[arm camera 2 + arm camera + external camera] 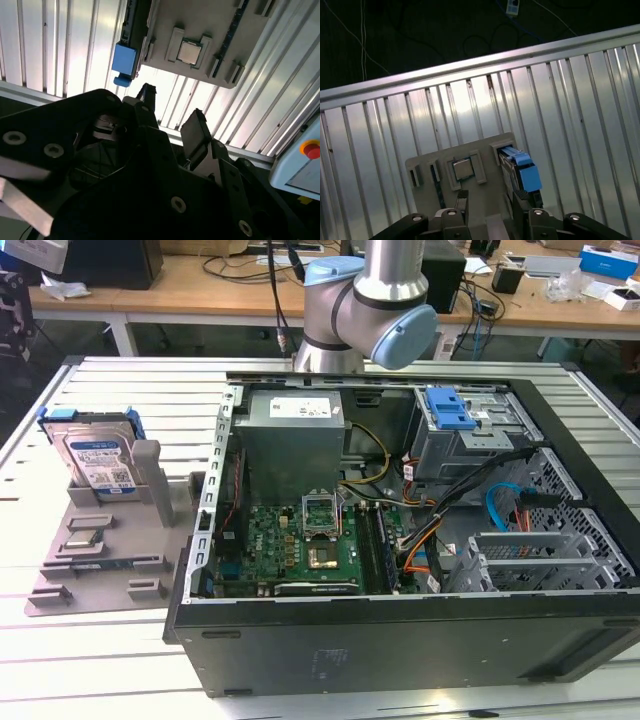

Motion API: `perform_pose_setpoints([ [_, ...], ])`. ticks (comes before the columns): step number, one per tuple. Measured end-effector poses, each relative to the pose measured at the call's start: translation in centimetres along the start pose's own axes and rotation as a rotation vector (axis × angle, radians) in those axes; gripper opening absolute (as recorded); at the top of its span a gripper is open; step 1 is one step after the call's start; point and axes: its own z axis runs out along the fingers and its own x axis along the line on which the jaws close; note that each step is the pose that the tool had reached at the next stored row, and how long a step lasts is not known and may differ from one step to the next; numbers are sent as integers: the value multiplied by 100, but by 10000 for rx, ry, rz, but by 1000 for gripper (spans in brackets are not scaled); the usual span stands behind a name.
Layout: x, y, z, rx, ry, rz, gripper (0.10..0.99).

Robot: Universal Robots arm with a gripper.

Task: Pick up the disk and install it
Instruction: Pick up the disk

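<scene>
Your hand [490,204] hangs released and empty over the counter [130,390], where the disk [100,462] stands on edge in a grey holder tray [60,585]. Expect it stiff, fairly heavy and shock-sensitive; grip the blue-framed sides, not the label.

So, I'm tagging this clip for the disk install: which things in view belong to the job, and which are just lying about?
Job: the disk, upright in its grey holder; the gripper, open and empty; the open computer case.
Lying about: processor chip on the holder; cables on the bench behind.
</scene>
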Motion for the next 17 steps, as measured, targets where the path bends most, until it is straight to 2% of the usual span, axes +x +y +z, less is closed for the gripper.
perform_pose_setpoints([
  [3, -1, 0, 1, -3, 6, -136, 482],
  [7, -2, -1, 0, -21, 41, -909, 482],
  [10, -15, -12, 0, -23, 45, -1011, 482],
  [17, -214, 30, 7, -23, 46, -1016, 482],
])
